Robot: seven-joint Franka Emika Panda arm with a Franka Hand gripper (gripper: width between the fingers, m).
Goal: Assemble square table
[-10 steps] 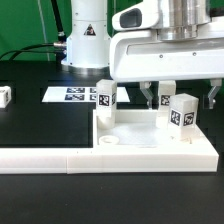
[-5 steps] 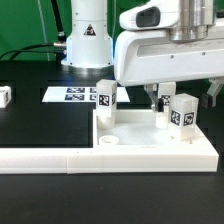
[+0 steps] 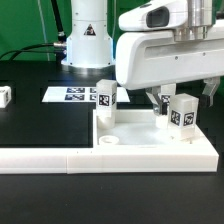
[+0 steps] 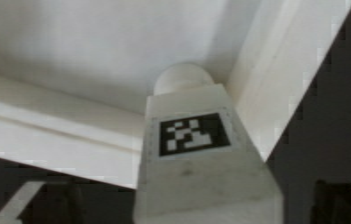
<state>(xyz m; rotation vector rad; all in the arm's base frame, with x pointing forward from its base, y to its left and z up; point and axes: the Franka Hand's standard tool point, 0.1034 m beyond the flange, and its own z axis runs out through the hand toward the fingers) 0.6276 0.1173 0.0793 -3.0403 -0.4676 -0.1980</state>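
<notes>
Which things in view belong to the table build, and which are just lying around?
Job: white plastic square tray tabletop; three upright white tagged block legs; small white block lying apart.
Lying about: flat white marker board; long white plastic barrier.

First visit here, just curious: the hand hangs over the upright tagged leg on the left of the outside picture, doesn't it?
No. The exterior view shows the hand over the right leg, not the left leg. All three legs do stand upright, tagged, in the tray.
</notes>
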